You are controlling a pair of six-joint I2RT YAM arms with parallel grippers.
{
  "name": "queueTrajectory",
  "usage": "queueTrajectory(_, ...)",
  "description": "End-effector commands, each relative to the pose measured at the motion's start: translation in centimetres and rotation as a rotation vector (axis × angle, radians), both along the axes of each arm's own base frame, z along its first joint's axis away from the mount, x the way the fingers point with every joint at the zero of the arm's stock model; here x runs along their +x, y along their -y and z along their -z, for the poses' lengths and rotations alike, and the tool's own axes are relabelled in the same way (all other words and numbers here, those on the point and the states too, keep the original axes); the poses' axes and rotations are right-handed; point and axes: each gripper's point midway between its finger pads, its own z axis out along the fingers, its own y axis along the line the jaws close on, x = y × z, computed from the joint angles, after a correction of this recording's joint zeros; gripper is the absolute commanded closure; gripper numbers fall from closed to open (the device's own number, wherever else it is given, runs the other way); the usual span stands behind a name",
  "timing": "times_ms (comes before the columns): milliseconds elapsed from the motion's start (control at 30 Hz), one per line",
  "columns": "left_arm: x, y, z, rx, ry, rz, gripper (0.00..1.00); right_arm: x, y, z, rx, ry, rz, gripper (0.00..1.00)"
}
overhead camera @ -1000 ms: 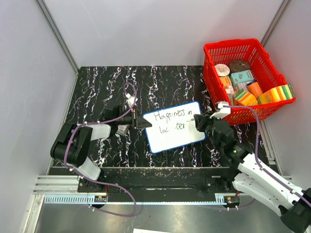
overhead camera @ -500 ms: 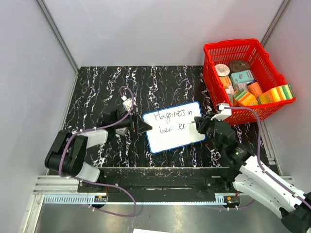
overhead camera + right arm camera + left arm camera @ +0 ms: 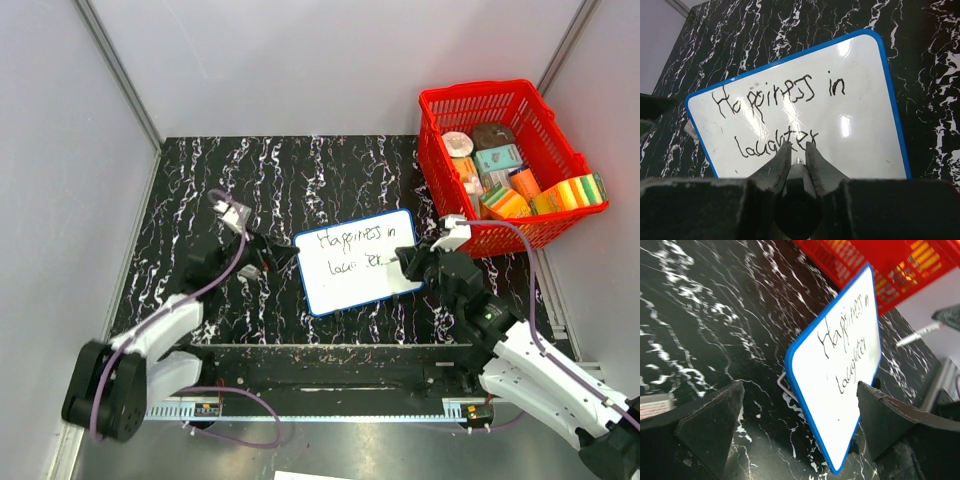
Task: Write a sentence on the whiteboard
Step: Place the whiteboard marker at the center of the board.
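Red plastic catches the eye first: a mesh basket (image 3: 478, 93) stands at the far right of the table, packed with small packets and a striped sponge (image 3: 573, 191). Its near left corner is just beside the right gripper (image 3: 404, 261), so that side is tight. The table (image 3: 330, 170) is black stone-look with white veins, hemmed by grey walls on three sides and a metal rail along the near edge. A purple cable (image 3: 215, 283) loops along the left arm.

The whiteboard (image 3: 345, 288) stands propped at a slant near the middle of the table, turned a little so its right end sits farther back. It is white with a thin blue rim and rounded corners. The sentence (image 3: 352, 240) runs in thin dark marker over two lines, roughly "Happiness in" above "laughter", wobbly but readable in the right wrist view.

The right gripper is clenched on a white marker (image 3: 798, 172), its tip at the end of the lower word. The left gripper (image 3: 277, 257) is released, fingers (image 3: 710, 415) spread wide, with the board's left edge between them and nothing held.

Bare table opens behind the board and to its far left. The board's lower half is blank, and its near edge stays well clear of the rail.
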Motion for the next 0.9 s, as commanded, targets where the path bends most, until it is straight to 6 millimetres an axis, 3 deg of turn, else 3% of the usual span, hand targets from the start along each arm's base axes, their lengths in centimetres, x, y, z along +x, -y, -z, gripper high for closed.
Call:
queueTrajectory(0, 1.5, -3.9, -1.9, 0.013, 0.052, -0.279, 0.01, -0.5, -1.2, -1.0, 0.051, -0.008, -0.062, 1.00)
queueTrajectory(167, 0.2, -6.9, -3.9, 0.033, 0.039, -0.433, 0.01, -1.3, -2.7, -0.3, 0.103, -0.062, -0.129, 1.00)
queueTrajectory(200, -0.2, -7.5, -3.4, 0.051, 0.005, -0.458, 0.01, -1.5, -2.9, 0.0, 0.110, -0.074, -0.136, 1.00)
queueTrajectory(233, -0.5, -7.8, -4.5, 0.039, 0.026, -0.470, 0.01, -1.5, -3.2, 0.6, 0.112, -0.093, -0.145, 1.00)
queueTrajectory(367, -1.3, -8.1, -5.7, 0.026, 0.035, -0.477, 0.01, -2.0, -4.1, 1.2, 0.143, -0.144, -0.180, 1.00)
queueTrajectory(567, -0.9, -7.5, -6.0, -0.010, 0.017, -0.464, 0.01, -3.0, -3.6, 0.9, 0.223, -0.176, -0.156, 1.00)
queueTrajectory(667, -0.5, -7.2, -5.6, -0.014, -0.016, -0.459, 0.01, -4.2, -3.4, 2.2, 0.254, -0.241, -0.150, 1.00)
queueTrajectory(867, -0.2, -6.6, -5.0, -0.011, -0.047, -0.437, 0.01, -7.6, -3.6, 7.1, 0.345, -0.457, -0.164, 1.00)
